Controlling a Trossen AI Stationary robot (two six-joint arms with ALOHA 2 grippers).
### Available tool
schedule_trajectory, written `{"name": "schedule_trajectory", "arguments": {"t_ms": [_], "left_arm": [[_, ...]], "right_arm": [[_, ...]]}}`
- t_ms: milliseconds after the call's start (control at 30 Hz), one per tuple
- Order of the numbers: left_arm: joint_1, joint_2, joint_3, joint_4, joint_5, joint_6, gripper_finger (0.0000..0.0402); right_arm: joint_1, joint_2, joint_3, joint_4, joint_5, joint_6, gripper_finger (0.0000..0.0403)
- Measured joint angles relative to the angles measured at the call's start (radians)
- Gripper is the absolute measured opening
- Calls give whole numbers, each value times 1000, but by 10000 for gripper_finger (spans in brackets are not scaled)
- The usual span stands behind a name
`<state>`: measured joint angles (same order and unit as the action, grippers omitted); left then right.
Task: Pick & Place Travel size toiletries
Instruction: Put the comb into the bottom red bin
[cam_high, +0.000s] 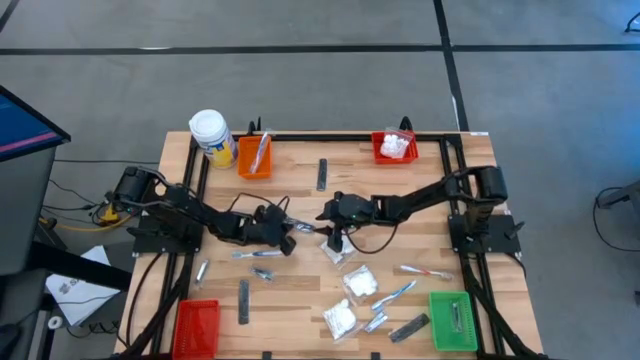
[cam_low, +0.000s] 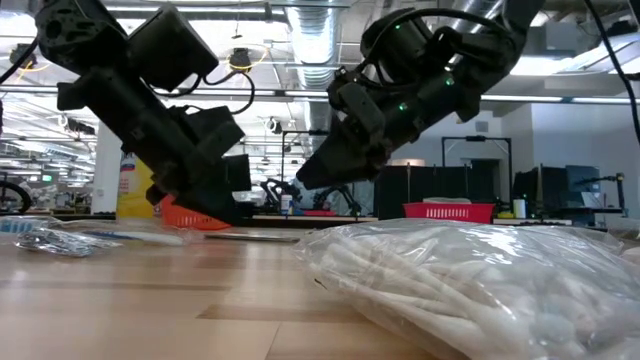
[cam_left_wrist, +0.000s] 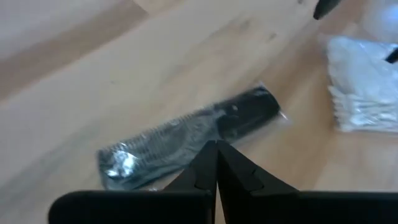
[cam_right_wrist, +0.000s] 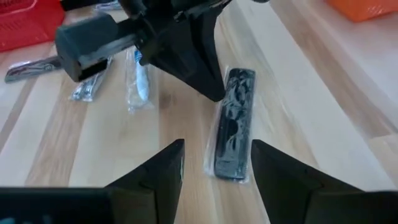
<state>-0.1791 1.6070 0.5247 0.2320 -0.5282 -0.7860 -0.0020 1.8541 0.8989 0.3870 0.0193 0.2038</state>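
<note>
Two grippers are meeting over a dark bar (cam_right_wrist: 232, 124) lying flat in its clear wrap at mid-table. The right gripper (cam_right_wrist: 214, 163) is hovering above the bar with fingers spread apart, gripping nothing. The left gripper (cam_left_wrist: 216, 163) is pointing its pinched-shut tips at the same bar. White packets (cam_high: 360, 282) are lying nearby on the table (cam_high: 300, 200).

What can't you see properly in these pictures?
- Low view: the white packet fills the front and hides the table behind it.
- Left wrist view: the dark wrapped bar is blurred; any print is unreadable.
- High view: what lies in the green bin is too small to name.
</note>
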Motion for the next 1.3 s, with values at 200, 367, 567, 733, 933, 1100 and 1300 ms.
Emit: {"name": "schedule_trajectory", "arguments": {"t_ms": [200, 367, 567, 733, 933, 1100, 1300], "left_arm": [[9, 0, 0, -90, -13, -57, 0], [9, 0, 0, -121, -30, -84, 0], [9, -1, 0, -122, -30, -91, 0], [9, -1, 0, -122, -29, -95, 0], [9, -1, 0, -122, -24, -104, 0], [9, -1, 0, -121, -23, -114, 0], [12, 13, 2, -111, 3, -139, 0]], "right_arm": [[-7, 0, 0, -8, 7, 18, 181], [-8, 0, 0, -10, 8, 20, 177], [-8, 16, 0, 8, 11, 76, 178], [-21, 39, 4, 21, 11, 134, 182], [-35, 62, 7, 19, 10, 146, 183], [-31, 94, 36, 12, 1, 146, 185], [-32, 114, 54, -19, -5, 149, 191]]}}
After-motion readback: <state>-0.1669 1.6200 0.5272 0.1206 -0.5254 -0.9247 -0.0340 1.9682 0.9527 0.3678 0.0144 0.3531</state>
